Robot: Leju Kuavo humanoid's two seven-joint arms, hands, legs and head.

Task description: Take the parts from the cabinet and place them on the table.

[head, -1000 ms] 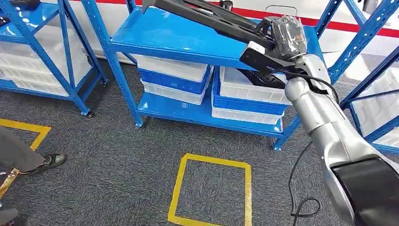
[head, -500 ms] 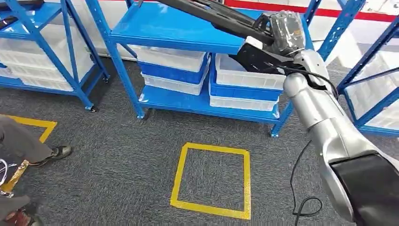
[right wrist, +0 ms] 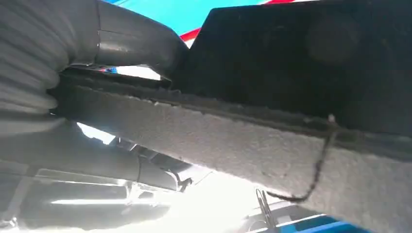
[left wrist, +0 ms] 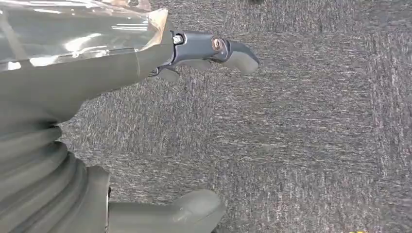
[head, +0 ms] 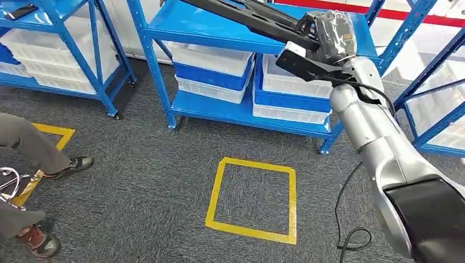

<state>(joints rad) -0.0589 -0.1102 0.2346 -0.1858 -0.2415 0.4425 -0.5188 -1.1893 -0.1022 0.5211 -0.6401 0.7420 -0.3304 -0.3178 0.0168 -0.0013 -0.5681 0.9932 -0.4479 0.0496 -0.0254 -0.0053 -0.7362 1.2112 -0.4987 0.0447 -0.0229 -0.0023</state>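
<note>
A long black part slants over the top shelf of the blue cabinet. My right hand, wrapped in clear plastic, grips the part's near end. In the right wrist view the black part lies flat across the picture, pressed against the grey thumb of that hand. My left hand hangs over grey carpet with its fingers spread and nothing between them.
White and blue bins are stacked on the cabinet's lower shelf. More blue racks stand at the left and right. A yellow taped square marks the carpet. A person's legs and shoes are at the left. A black cable trails beside my right arm.
The camera has swung: the racks and the yellow square have slid to the right and the person's legs come further into the picture. My right hand still grips the black part.
</note>
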